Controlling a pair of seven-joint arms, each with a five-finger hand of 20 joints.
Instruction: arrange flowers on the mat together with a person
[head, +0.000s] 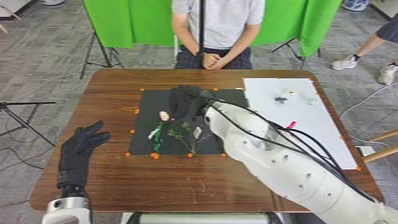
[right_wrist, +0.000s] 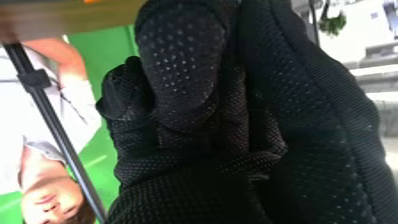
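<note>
Item, right arm: you are having it slant in from the bottom right corner of the head view, crossing the white sheet (head: 329, 142), with the right hand (head: 186, 102) lying over the far half of the black mat (head: 147, 102). Its state: partly open, but you are getting no sure reading of whether it is gripping anything. Item, left hand (head: 81, 144): open, palm loosely spread, fingers pointing toward the far side, holding nothing, lying over the table's left part. Item, flowers: a pale bloom (head: 163, 116) and leafy sprigs (head: 175, 134) are lying on the black mat beside the right hand; a pink flower (head: 291, 125) is resting on the white sheet. Item, room: brown wood is separating your left hand from the black mat's left edge.
</note>
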